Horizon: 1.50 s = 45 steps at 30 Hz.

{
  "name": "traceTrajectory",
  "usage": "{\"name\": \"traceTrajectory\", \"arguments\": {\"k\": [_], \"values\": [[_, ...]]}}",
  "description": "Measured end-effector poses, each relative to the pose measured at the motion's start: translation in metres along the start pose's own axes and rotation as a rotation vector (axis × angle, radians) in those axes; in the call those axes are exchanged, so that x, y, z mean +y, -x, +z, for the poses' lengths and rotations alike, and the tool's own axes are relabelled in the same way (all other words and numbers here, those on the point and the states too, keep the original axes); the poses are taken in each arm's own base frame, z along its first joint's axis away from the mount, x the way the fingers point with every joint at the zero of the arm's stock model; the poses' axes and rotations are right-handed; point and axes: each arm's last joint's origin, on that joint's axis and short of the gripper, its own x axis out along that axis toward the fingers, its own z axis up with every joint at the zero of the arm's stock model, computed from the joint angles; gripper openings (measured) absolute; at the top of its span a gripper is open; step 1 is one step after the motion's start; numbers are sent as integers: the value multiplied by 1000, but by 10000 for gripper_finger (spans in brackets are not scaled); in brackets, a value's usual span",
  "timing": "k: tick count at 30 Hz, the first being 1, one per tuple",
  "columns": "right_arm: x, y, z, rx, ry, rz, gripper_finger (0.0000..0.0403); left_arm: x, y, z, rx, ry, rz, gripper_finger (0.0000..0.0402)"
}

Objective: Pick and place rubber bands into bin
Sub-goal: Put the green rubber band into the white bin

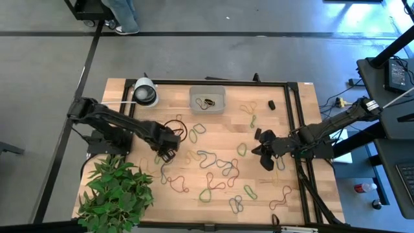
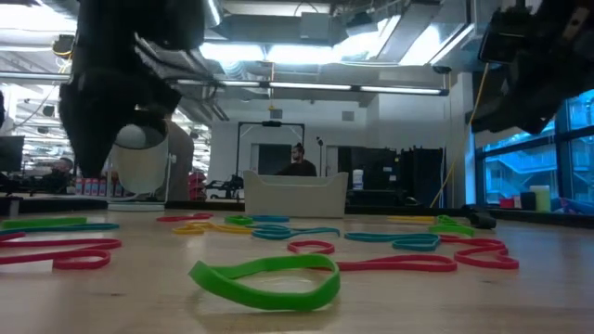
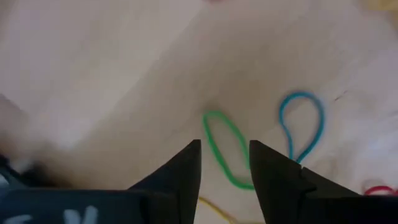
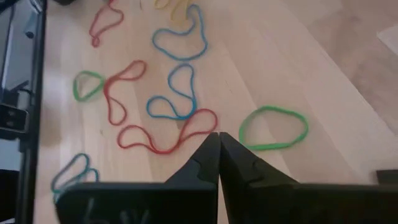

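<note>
Dozens of rubber bands [image 1: 213, 169] are still lying loose across the wooden worktop [image 1: 291, 113], mostly from the centre toward six o'clock in the high view, so most of the task is remaining. Left gripper [image 3: 225, 163] is hovering at nine o'clock with fingers spread apart over a green band [image 3: 224, 149]. Right gripper [image 4: 219, 155] is waiting at three o'clock, fingers clenched on nothing. Farther off, at twelve o'clock, the clear bin [image 1: 207, 99] is holding what appears to be one or two bands; its contents are hard to make out. A white lamp-like device is standing at eleven o'clock.
</note>
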Motion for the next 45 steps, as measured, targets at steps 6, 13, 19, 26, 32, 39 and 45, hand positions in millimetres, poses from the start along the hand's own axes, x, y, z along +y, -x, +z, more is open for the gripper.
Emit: {"name": "traceTrajectory", "arguments": {"k": [6, 13, 19, 26, 32, 39, 45], "values": [[1, 1, 0, 19, 33, 42, 7, -9, -25, 2, 119, 48, 58, 119], [1, 2, 0, 17, 35, 52, 7, -15, -45, 4, 188, 65, 114, 98], [2, 2, 1, 12, 35, 56, 7, -20, -56, 6, 219, 51, 112, 76], [2, 2, 1, 12, 36, 55, 7, -21, -56, 7, 207, 61, 91, 7], [2, 2, 1, 12, 34, 55, 7, -22, -32, 10, 113, 83, 96, 2], [2, 2, 1, 11, 34, 54, 7, -26, 16, 18, -63, 105, 64, 1], [2, 2, 1, 10, 34, 53, 7, -30, 58, 30, -232, 71, 37, 1]]}}
